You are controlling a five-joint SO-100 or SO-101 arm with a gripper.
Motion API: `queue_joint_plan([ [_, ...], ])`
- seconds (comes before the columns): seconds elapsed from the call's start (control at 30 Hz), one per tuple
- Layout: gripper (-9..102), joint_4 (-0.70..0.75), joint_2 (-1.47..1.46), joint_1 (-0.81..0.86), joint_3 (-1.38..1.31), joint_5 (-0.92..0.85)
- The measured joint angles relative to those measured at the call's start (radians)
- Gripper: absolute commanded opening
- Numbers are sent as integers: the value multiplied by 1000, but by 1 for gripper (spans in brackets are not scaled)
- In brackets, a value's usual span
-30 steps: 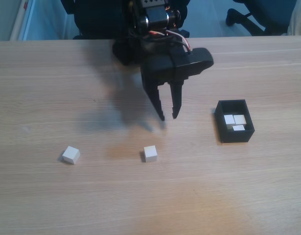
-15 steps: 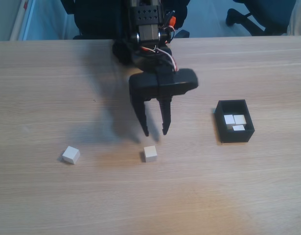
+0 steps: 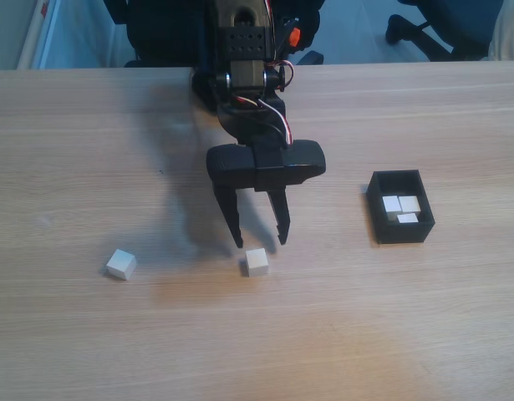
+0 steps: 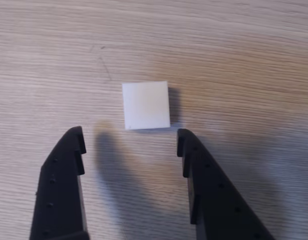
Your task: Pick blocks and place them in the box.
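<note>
My black gripper (image 3: 261, 243) hangs open just behind a pale block (image 3: 257, 261) on the wooden table, nothing between its fingers. The wrist view has the same block (image 4: 145, 105) lying just beyond the gripper (image 4: 129, 137), roughly centred on the gap between the fingertips. A second loose block (image 3: 120, 264) rests to the left in the fixed view. The black box (image 3: 399, 206) stands at the right and holds three blocks (image 3: 402, 207).
The arm's base (image 3: 240, 50) stands at the table's far edge, with a dark chair base (image 3: 436, 29) on the floor behind. Bare wood (image 3: 323, 334) runs along the front of the table.
The gripper has swung left, away from the box, and come down toward the middle block. Its fingers have spread wider. The blocks have not moved.
</note>
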Motion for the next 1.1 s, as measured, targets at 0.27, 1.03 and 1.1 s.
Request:
queue_joint_plan([
  [0.27, 18, -48, -94, 18, -48, 11],
  [1.03, 14, -83, -222, 32, -110, 43],
  [1.1, 10, -83, -222, 32, -110, 46],
])
